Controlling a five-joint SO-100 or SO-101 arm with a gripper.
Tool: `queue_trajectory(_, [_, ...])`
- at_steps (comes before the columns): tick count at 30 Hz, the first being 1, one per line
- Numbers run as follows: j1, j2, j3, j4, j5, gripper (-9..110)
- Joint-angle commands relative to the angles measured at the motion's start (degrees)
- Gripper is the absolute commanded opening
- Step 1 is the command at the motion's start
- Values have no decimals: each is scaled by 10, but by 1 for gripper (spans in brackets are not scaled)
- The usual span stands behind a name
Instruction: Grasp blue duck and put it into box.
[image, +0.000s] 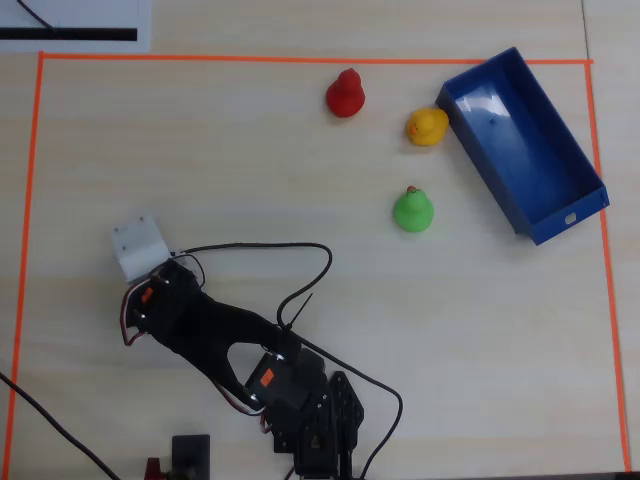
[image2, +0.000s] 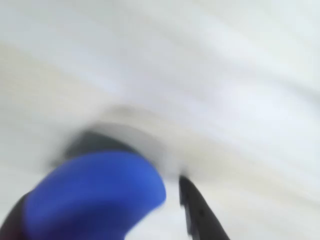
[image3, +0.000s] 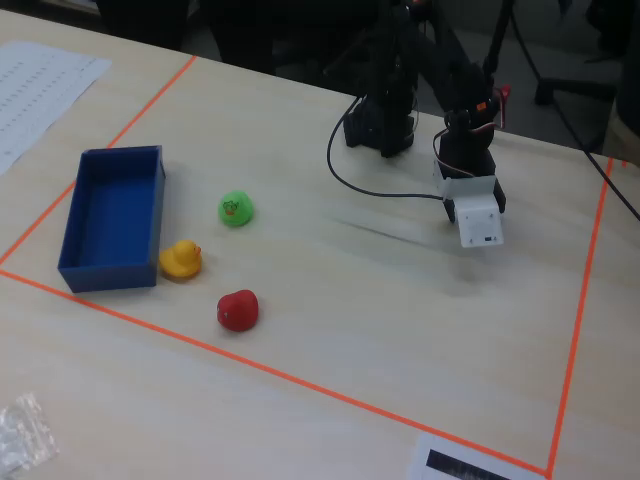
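Note:
In the wrist view the blue duck (image2: 95, 195) fills the space between my gripper's (image2: 100, 205) two dark fingers, very close and blurred. One finger (image2: 197, 212) stands just beside it with a thin gap; the other sits at the bottom left corner. The gripper looks shut on the duck. In the overhead view the gripper (image: 140, 250) is at the left under its white camera mount, and the duck is hidden there, as it is in the fixed view (image3: 478, 225). The deep-blue box (image: 575, 205) lies empty at the upper right, far from the gripper, and shows at the left of the fixed view (image3: 110, 272).
A red duck (image: 345, 94), a yellow duck (image: 427, 127) touching the box's wall, and a green duck (image: 412, 210) stand between the gripper and the box. Orange tape (image: 300, 58) frames the work area. A black cable (image: 300, 270) loops beside the arm.

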Motion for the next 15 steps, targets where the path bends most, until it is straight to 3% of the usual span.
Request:
queue_trajectory(1, [5,27,6,-8,-16,23])
queue_trajectory(3, [7,33,14,-11,-14,0])
queue_trajectory(10, [36,89,38,-17,-27,0])
queue_trajectory(15, [125,228,32,18,-64,0])
